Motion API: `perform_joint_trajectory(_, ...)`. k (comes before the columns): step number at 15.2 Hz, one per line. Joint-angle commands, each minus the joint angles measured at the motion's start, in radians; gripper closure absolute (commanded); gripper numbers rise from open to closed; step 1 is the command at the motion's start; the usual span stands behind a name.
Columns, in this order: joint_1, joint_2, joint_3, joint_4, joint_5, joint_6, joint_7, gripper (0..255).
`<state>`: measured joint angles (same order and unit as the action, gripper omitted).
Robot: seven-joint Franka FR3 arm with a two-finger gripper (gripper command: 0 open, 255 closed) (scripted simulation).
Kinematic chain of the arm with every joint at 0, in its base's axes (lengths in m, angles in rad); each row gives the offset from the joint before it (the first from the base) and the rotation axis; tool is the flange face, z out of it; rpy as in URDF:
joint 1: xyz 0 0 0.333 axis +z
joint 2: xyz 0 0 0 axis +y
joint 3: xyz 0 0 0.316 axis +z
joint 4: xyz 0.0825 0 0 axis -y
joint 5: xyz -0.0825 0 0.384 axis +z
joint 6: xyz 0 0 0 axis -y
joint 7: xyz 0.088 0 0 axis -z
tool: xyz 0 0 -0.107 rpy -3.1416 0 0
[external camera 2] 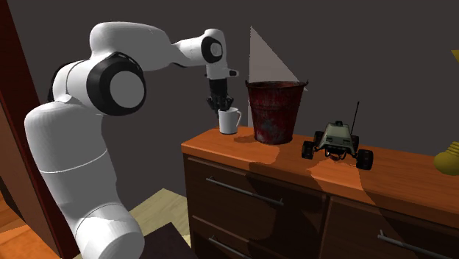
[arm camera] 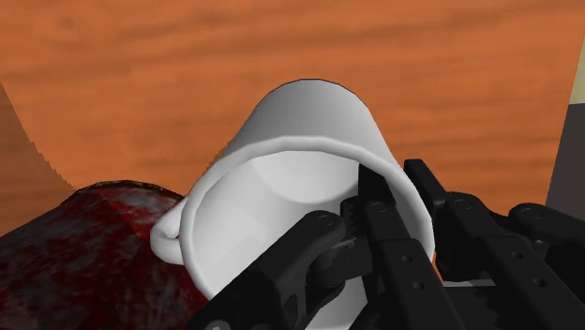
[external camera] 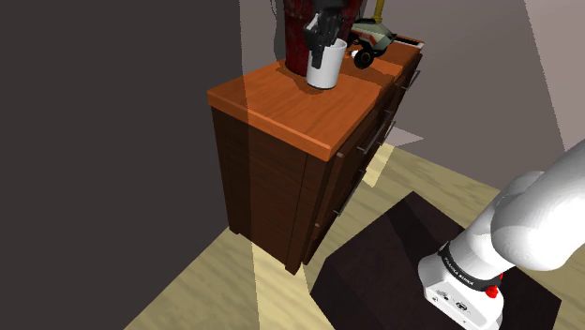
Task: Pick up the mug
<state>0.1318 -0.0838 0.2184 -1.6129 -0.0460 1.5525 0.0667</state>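
The white mug (external camera 2: 229,120) stands upright on the orange-brown dresser top (external camera 2: 382,173), right beside a dark red bucket, with its handle toward the bucket. My black gripper (external camera 2: 221,105) comes down on it from above. In the wrist view the gripper (arm camera: 396,178) straddles the mug (arm camera: 300,131) at its rim: one finger (arm camera: 375,192) is inside the cup and the other is outside, closed tight on the wall. In the shoulder view the gripper (external camera: 319,42) sits over the mug (external camera: 325,67) toward the dresser's near end.
A rusty red bucket (external camera 2: 276,110) stands right next to the mug. Further along the dresser top are a toy buggy (external camera 2: 337,141) and a yellow object (external camera 2: 449,158). The dresser (external camera: 281,103) has drawers with bar handles. My stand (external camera: 394,272) is on the floor in front.
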Motion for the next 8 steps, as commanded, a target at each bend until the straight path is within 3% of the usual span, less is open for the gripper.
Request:
perform_joint_trajectory(1,-0.001,0.01,-0.001,0.04,-0.002,-0.03,-0.003,255)
perform_joint_trajectory(8,0.001,0.041,0.003,0.148,-0.009,-0.108,-0.002,255)
